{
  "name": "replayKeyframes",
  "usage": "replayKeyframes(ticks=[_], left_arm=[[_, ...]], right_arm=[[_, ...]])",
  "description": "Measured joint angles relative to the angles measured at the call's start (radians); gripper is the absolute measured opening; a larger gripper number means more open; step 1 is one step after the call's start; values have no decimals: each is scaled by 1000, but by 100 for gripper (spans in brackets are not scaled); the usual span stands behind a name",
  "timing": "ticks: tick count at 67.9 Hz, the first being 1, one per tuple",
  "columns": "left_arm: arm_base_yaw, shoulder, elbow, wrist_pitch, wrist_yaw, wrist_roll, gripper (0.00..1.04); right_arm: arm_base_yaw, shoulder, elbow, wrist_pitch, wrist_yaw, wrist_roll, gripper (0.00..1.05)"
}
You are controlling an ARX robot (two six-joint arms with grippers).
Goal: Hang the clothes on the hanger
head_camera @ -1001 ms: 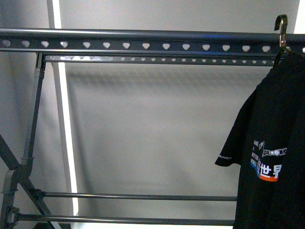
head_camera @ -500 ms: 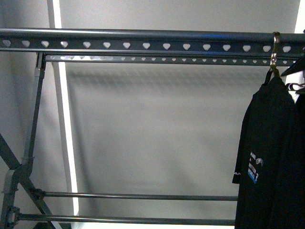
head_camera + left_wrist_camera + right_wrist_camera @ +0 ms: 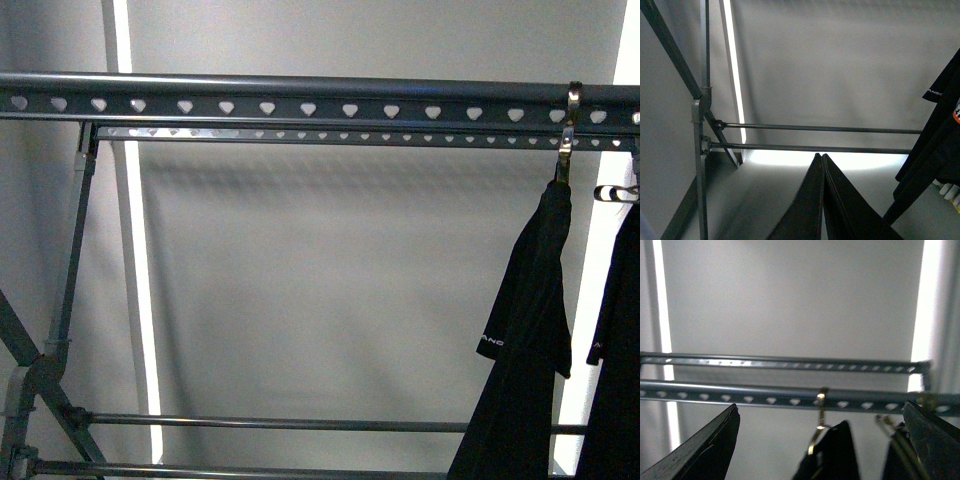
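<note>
Grey wall (image 3: 340,290) fills the background, with a bright vertical light strip (image 3: 135,300) at the left of the front view.

Rack (image 3: 300,105) top rail with heart-shaped holes runs across the upper frame, a second thinner perforated rail just behind it. Slanted legs at far left, two thin bars across the bottom.

T-shirt (image 3: 525,350) hangs at the right side of the front view from a brass-coloured hook (image 3: 570,125) looped over the top rail. It is turned nearly edge-on, one sleeve sticking out with small white lettering at the hem; the main print is not readable from the front. A second dark garment (image 3: 615,380) hangs just beside it at the right frame edge, on its own hook.

Left hand (image 3: 822,165): fingers pressed together, nothing between them, sitting low in front of the two lower bars, well apart from the shirt.

Right hand (image 3: 820,440): fingers spread wide, one at each lower corner of its wrist view, holding nothing. The hook and shirt top sit between them in frame, below the rail; view is blurred, so I can't tell how near.
</note>
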Motion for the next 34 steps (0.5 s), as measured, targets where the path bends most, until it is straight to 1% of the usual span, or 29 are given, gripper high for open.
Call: replayKeyframes(ticks=[5, 7, 10, 17, 19, 20, 21, 25, 27, 29, 30, 31, 34], left_arm=[[0, 0, 0, 0, 0, 0, 4], [0, 0, 0, 0, 0, 0, 4], [0, 0, 0, 0, 0, 0, 4], [0, 0, 0, 0, 0, 0, 4], [0, 0, 0, 0, 0, 0, 4], [0, 0, 0, 0, 0, 0, 4], [0, 0, 0, 0, -1, 0, 4], [0, 0, 0, 0, 1, 0, 4], [0, 0, 0, 0, 1, 0, 4], [0, 0, 0, 0, 0, 0, 4], [0, 0, 0, 0, -1, 0, 4], [0, 0, 0, 0, 0, 0, 4], [0, 0, 0, 0, 0, 0, 4]], right_arm=[[-15, -130, -147, 37, 28, -11, 97], [-21, -216, -243, 44, 48, -18, 97], [-26, -344, -376, 20, 58, -12, 97], [-26, -550, -554, -24, 88, -7, 97], [-25, -603, -572, -85, 68, -15, 94], [-21, -641, -561, -188, 40, -20, 90], [-15, -660, -550, -255, 32, -22, 88], [14, -706, -530, -470, 30, -29, 77], [31, -720, -539, -546, 36, -32, 72], [42, -727, -551, -583, 45, -33, 68], [53, -732, -567, -608, 60, -34, 64], [55, -734, -571, -611, 63, -35, 63], [78, -745, -606, -618, 89, -37, 53]])
